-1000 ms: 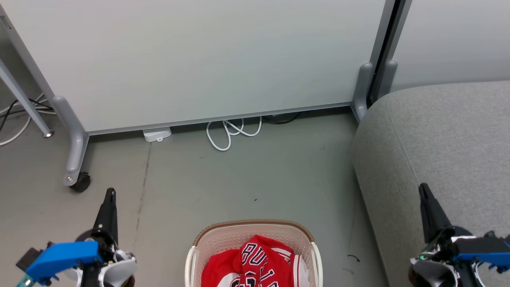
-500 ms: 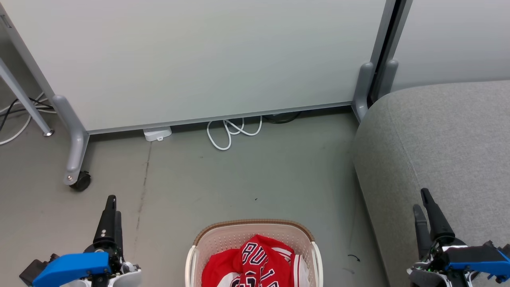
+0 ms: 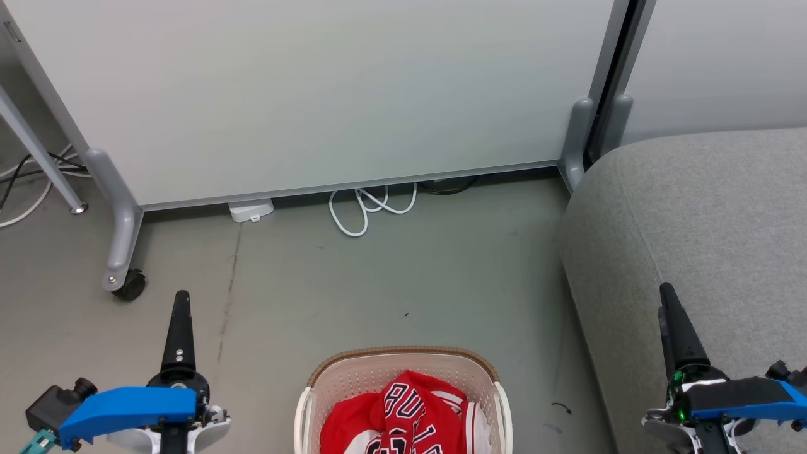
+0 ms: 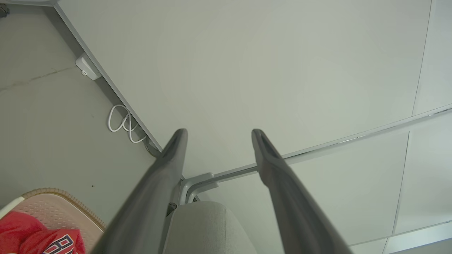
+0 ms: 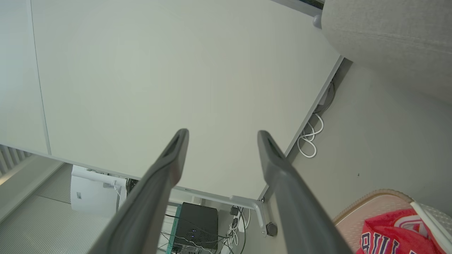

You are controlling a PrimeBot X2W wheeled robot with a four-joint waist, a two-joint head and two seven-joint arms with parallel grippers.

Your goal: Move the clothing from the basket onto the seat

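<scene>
Underfoot, the grey floor (image 3: 391,284) runs to a pale wheeled partition (image 3: 315,94), with a white cable (image 3: 369,208) looped at its base. The clothing (image 3: 403,416) lies bunched in the basket (image 3: 403,351) (red, lettering up), near the seat (image 3: 706,214) on the robot's right. The left claw (image 4: 217,132) and right claw (image 5: 220,132) are spread wide, holding nothing, either side of the basket.
</scene>
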